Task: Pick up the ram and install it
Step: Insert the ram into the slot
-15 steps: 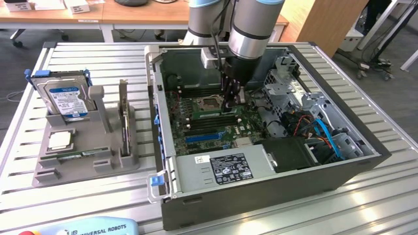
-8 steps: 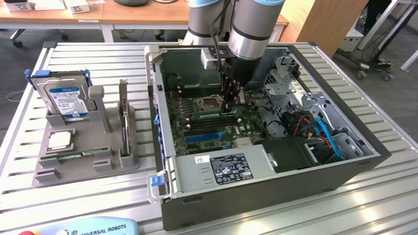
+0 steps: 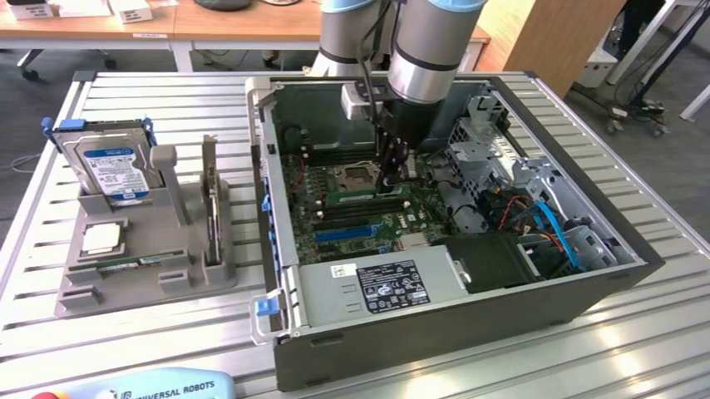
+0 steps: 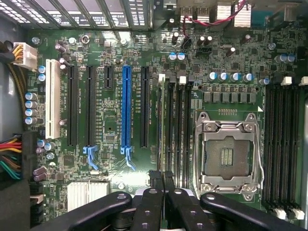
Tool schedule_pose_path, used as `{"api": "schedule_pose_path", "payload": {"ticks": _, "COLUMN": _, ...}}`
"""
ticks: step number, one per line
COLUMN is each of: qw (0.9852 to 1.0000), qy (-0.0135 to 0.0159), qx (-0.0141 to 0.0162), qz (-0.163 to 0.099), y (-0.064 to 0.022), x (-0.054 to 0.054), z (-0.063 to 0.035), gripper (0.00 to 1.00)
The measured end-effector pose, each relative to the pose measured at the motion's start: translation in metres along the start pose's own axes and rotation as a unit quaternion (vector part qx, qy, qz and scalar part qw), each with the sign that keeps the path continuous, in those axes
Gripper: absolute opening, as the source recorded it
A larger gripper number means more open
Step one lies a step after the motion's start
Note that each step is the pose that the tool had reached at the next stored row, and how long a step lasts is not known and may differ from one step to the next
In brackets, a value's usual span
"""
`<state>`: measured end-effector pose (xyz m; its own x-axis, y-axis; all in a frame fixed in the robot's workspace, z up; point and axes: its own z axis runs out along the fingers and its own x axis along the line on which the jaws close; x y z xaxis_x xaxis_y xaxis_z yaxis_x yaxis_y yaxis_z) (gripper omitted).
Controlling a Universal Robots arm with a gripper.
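On the exterior view's left, a grey holder (image 3: 145, 278) sits on the slatted counter (image 3: 45, 332). A silver hard drive (image 3: 111, 166) with a blue label stands upright in the holder's back slot. A small square processor chip (image 3: 102, 238) lies flat in front of it. Just beside the holder, toward the exterior view's right, the open computer case (image 3: 444, 332) lies on its side with the motherboard (image 3: 305, 179) facing up. The arm (image 3: 427, 58) reaches straight down into the case. Its fingers (image 3: 391, 170) are low over the board, just beside the empty processor socket (image 3: 357, 176). The fingers are clenched on the ram (image 4: 160, 130), pinching the thin stick from both sides. In the wrist view the ram shows edge-on, running out from between the fingertips in line with the black memory slots (image 4: 179, 134) next to the socket. Whether it is pressed fully into a slot I cannot tell. Farther to the exterior view's right, blue and orange cables (image 3: 554, 229) loop beside the metal drive cage (image 3: 488, 150).
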<state>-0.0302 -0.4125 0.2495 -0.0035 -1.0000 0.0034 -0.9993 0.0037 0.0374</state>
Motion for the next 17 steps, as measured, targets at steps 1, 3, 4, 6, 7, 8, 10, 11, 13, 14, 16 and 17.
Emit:
{"api": "schedule_pose_path", "payload": {"ticks": 1, "qw": 1.0, "qy": 0.0, "qx": 0.0, "qz": 0.0, "y": 0.0, "x": 0.0, "z": 0.0009, "gripper": 0.12}}
{"api": "schedule_pose_path", "payload": {"ticks": 3, "qw": 1.0, "qy": 0.0, "qx": 0.0, "qz": 0.0, "y": -0.0001, "x": 0.0, "z": 0.0026, "gripper": 0.12}}
{"api": "schedule_pose_path", "payload": {"ticks": 4, "qw": 1.0, "qy": 0.0, "qx": 0.0, "qz": 0.0, "y": -0.0001, "x": 0.0, "z": 0.0034, "gripper": 0.12}}
{"api": "schedule_pose_path", "payload": {"ticks": 6, "qw": 1.0, "qy": 0.0, "qx": 0.0, "qz": 0.0, "y": -0.0002, "x": 0.0, "z": 0.0065, "gripper": 0.12}}
{"api": "schedule_pose_path", "payload": {"ticks": 7, "qw": 1.0, "qy": 0.0, "qx": 0.0, "qz": 0.0, "y": -0.0003, "x": 0.0, "z": 0.0071, "gripper": 0.12}}
{"api": "schedule_pose_path", "payload": {"ticks": 8, "qw": 1.0, "qy": 0.0, "qx": 0.0, "qz": 0.0, "y": -0.0003, "x": 0.0, "z": 0.0078, "gripper": 0.12}}
{"api": "schedule_pose_path", "payload": {"ticks": 10, "qw": 1.0, "qy": 0.0, "qx": 0.0, "qz": 0.0, "y": -0.0003, "x": 0.0, "z": 0.009, "gripper": 0.12}}
{"api": "schedule_pose_path", "payload": {"ticks": 11, "qw": 1.0, "qy": 0.0, "qx": 0.0, "qz": 0.0, "y": -0.0004, "x": 0.0, "z": 0.0096, "gripper": 0.12}}
{"api": "schedule_pose_path", "payload": {"ticks": 13, "qw": 1.0, "qy": 0.0001, "qx": 0.0, "qz": 0.0, "y": -0.0004, "x": 0.0, "z": 0.0104, "gripper": 0.12}}
{"api": "schedule_pose_path", "payload": {"ticks": 14, "qw": 1.0, "qy": 0.0001, "qx": 0.0, "qz": 0.0, "y": -0.0004, "x": 0.0, "z": 0.0105, "gripper": 0.12}}
{"api": "schedule_pose_path", "payload": {"ticks": 16, "qw": 1.0, "qy": 0.0001, "qx": 0.0, "qz": 0.0, "y": -0.0004, "x": 0.0, "z": 0.0106, "gripper": 0.12}}
{"api": "schedule_pose_path", "payload": {"ticks": 17, "qw": 1.0, "qy": 0.0, "qx": 0.0, "qz": 0.0, "y": -0.0004, "x": 0.0, "z": 0.0108, "gripper": 0.12}}
